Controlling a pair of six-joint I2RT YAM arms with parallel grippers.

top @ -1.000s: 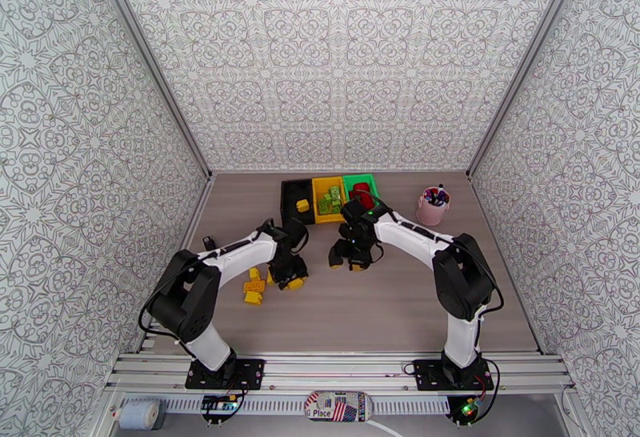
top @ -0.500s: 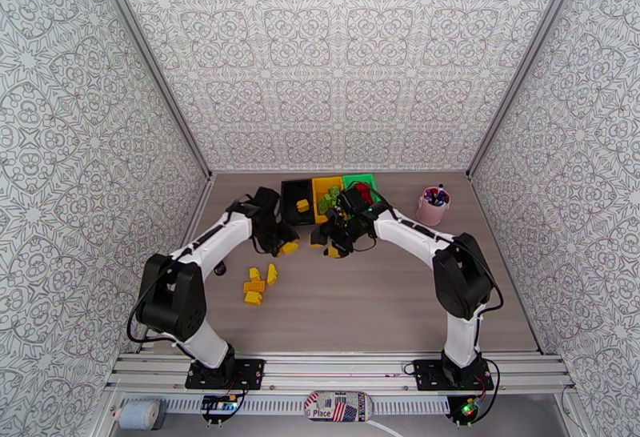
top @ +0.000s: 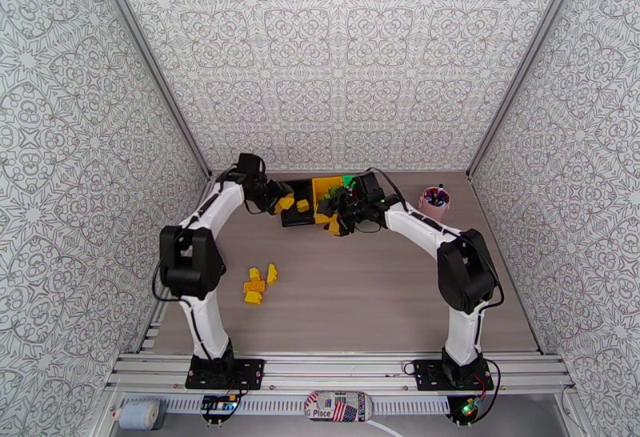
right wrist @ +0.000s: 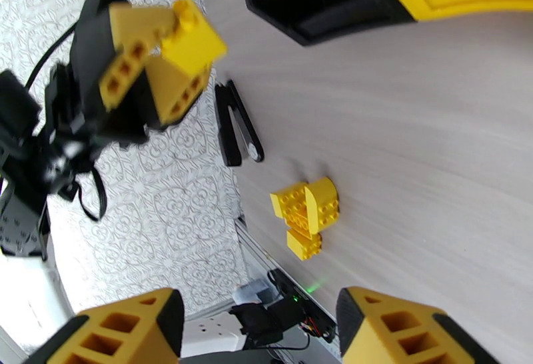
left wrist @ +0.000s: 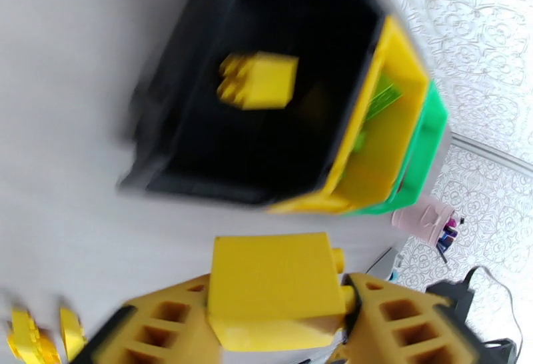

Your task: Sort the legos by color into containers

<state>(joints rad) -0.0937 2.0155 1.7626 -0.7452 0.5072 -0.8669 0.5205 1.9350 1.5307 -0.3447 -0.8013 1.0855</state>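
**Table** [top: 384, 302], three containers along its far edge: black bin [left wrist: 193, 172], yellow bin [left wrist: 373, 179], green bin [left wrist: 430, 132]. **Left hand** [top: 282, 205], the nearer to the black bin, is clamped on a yellow brick [left wrist: 270, 289] whose long axis spans the fingers. It hangs just short of the bin's wall, and the bin lies straight ahead. **Right hand** [right wrist: 260, 332], fingers apart and empty, is beside the yellow bin. Loose yellow bricks [top: 258, 284] lie on the table. The rail label [top: 336, 406] reads "G Place".

Surface: grey wood-grain tabletop [top: 384, 294].
Far edge: black plastic bin [top: 298, 220], yellow plastic bin [top: 326, 186] and green plastic bin [top: 349, 181], set touching in a row.
Far right: pink cup of pens [top: 433, 208], stood apart.
Left: small yellow studded bricks [top: 258, 285], clustered loose.
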